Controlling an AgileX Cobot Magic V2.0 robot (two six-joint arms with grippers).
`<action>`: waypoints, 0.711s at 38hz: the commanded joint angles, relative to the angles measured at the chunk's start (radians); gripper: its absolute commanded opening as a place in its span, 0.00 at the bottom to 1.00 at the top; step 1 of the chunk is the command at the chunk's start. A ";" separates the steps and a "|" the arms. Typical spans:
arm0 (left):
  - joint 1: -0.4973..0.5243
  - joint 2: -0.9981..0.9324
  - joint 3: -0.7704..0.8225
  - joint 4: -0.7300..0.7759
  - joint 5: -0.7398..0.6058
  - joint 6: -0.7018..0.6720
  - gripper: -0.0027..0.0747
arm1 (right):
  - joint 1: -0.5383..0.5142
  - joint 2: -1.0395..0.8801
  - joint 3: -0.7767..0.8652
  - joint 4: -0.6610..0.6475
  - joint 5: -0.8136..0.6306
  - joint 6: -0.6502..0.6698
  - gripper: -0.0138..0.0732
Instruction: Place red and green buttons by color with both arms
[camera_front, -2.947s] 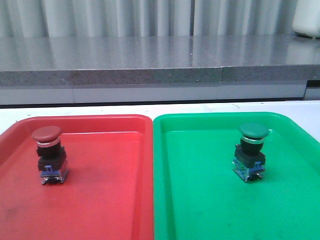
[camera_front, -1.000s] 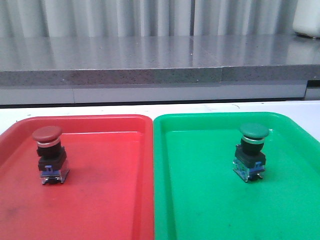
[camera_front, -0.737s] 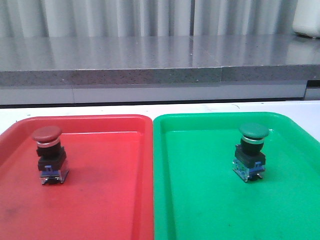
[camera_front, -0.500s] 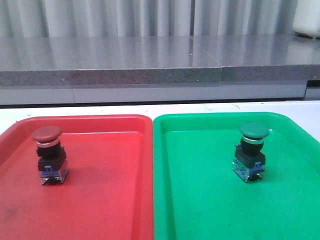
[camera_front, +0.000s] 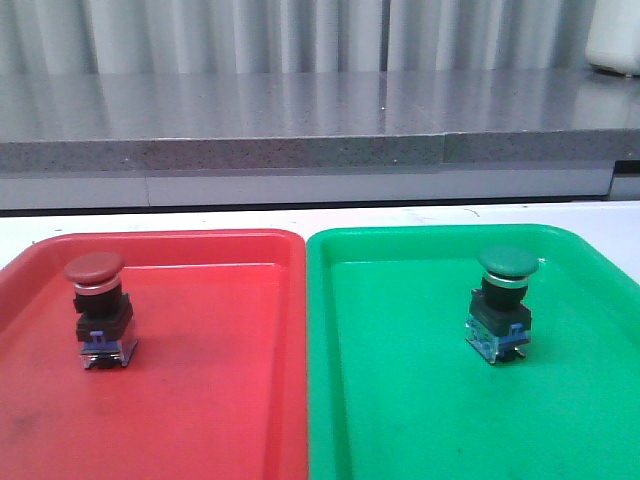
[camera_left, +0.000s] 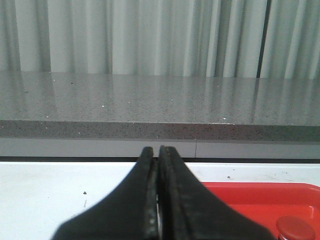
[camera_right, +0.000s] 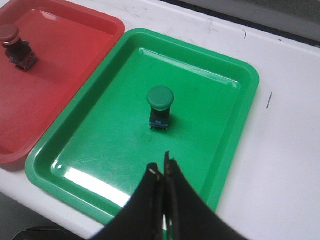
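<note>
The red tray (camera_front: 200, 400) and the green tray (camera_front: 420, 420) are lying side by side on the white table (camera_front: 400, 215), their long edges just about touching, and each is already carrying the button that matches it. Judging from how things are lying, the sorting itself is looking finished, with nothing left outside a tray in any of the views.

The left gripper (camera_left: 159, 200) is hanging above the table near a corner of the red tray, its fingers pressed together with nothing between them. The right gripper (camera_right: 162, 200) is hovering above the near rim of the green tray, likewise clenched on nothing (only a thin sliver of a gap is showing between its tips). Neither one is touching a button.

The red button (camera_front: 97, 310) is standing upright on its base toward the left side of the red tray. The green button (camera_front: 504, 303) is standing upright in the right half of the green tray, well apart from the walls. In the left wrist view only a sliver of a red cap is peeking in at the corner, probably the red button, though too little is showing to be sure.
</note>
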 joint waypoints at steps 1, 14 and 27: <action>0.001 -0.015 0.024 -0.009 -0.086 -0.001 0.01 | 0.001 0.004 -0.025 -0.005 -0.065 -0.012 0.08; 0.001 -0.015 0.024 -0.009 -0.086 -0.001 0.01 | 0.001 0.004 -0.025 -0.005 -0.065 -0.012 0.08; 0.001 -0.015 0.024 -0.009 -0.086 -0.001 0.01 | -0.036 -0.062 0.034 -0.076 -0.135 -0.012 0.08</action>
